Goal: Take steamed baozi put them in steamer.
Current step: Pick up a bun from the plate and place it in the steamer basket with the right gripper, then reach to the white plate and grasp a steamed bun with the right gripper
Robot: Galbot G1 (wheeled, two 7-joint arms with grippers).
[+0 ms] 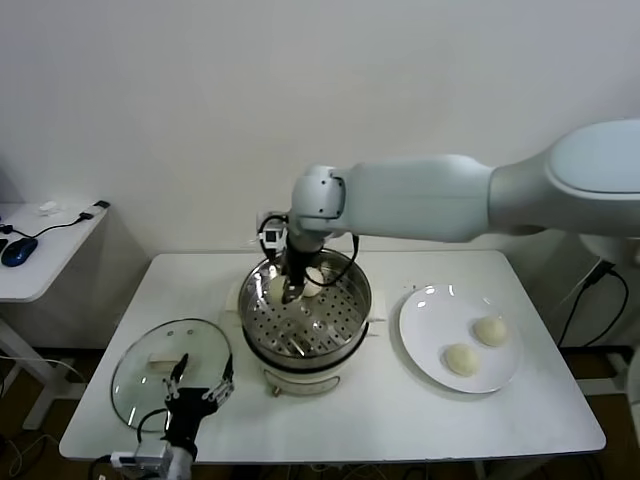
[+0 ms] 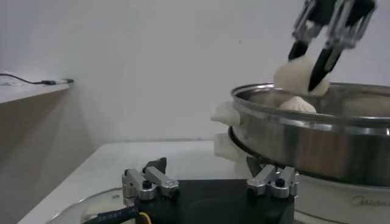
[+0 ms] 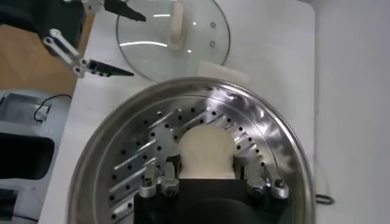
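The steamer (image 1: 305, 318) stands mid-table, a shiny pot with a perforated tray on a cream base. My right gripper (image 1: 292, 291) reaches into it from above and is shut on a baozi (image 3: 206, 152), held just over the tray. The left wrist view shows this held baozi (image 2: 294, 74) at rim height and another baozi (image 2: 297, 105) lying in the steamer (image 2: 317, 131). Two more baozi (image 1: 490, 330) (image 1: 461, 359) lie on the white plate (image 1: 425, 320) to the right. My left gripper (image 1: 203, 376) is open and empty at the table's front left.
The round glass lid (image 1: 160, 365) lies flat left of the steamer, partly under my left gripper (image 2: 210, 175). A side table with cables and a mouse (image 1: 18, 250) stands at far left. A wall is close behind the table.
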